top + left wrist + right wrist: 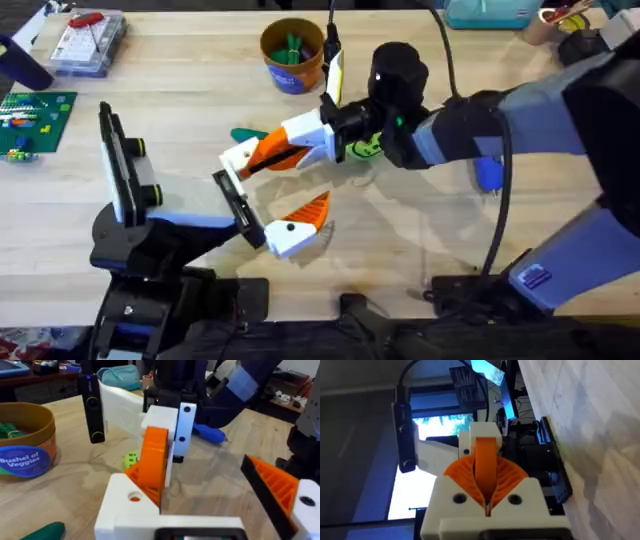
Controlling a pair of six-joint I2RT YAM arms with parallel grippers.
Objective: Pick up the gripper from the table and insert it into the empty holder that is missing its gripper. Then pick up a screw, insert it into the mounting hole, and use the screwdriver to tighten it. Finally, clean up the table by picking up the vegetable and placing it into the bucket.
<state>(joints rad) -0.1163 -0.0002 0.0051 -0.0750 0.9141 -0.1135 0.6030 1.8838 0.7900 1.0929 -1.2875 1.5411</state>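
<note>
Wooden table (420, 240): bucket (292, 55), circuit board (35, 120), plastic box (88, 42).

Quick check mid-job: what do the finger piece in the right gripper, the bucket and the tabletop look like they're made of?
Finger piece: looks like hard plastic, matte white base with a ribbed orange tip, possibly printed. Bucket: seems cardboard or thin plastic, tan-orange wall with a glossy blue label. Table: pale wood, its grain lines showing, with a light sheen. The right gripper is clamped on the finger piece.

orange gripper (152, 460), bucket (25, 440), wooden table (75, 495)
</note>
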